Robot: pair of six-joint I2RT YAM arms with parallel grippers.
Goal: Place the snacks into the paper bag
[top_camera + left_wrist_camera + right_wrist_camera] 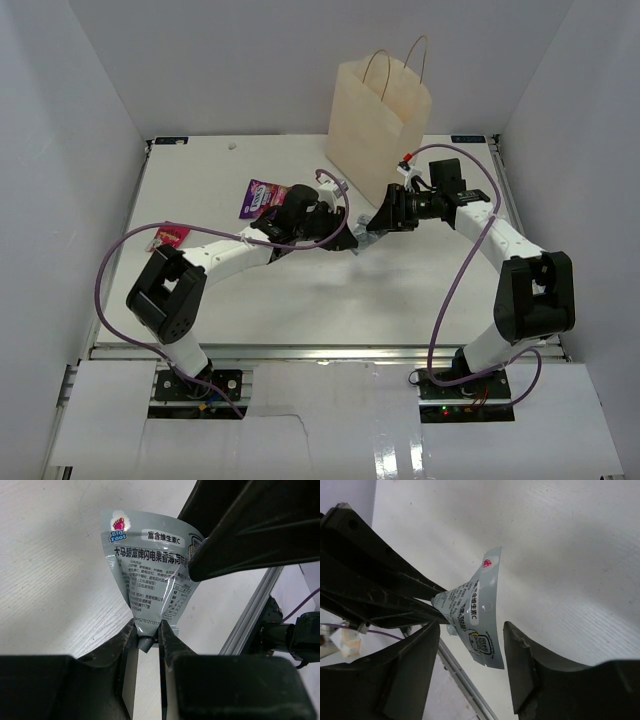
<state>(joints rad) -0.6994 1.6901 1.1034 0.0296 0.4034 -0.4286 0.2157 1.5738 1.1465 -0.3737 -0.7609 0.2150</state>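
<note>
At mid-table, just in front of the paper bag, the two arms met over one snack: the silver-grey sachet. Left gripper pinched it by one bottom corner, fingers pressed together on the film, so the sachet fanned out away from that claw, long axis roughly in line with the left fingers, held off the table. Right gripper was spread, one finger to either side of the sachet's free end; whether either finger touched it could not be told. The sachet lay between them, directly ahead of the claw. Judgement: a handover step, with the right arm nearer the bag, which stood just behind that wrist. The next move would call for the right fingers to close on the free end before the left lets go. Material notes: the sachet was thin, glossy, flexible film, puckered into a cone by the corner pinch, with printed text on grey and a small pink foot logo near the top edge — likely slippery and apt to fold. The bag was matt cream paper, upright, with two thin brown loop handles. Purple-magenta packet and small red packet lay flat on the table to the left, the red one well apart from both claws — neither yet bagged
</note>
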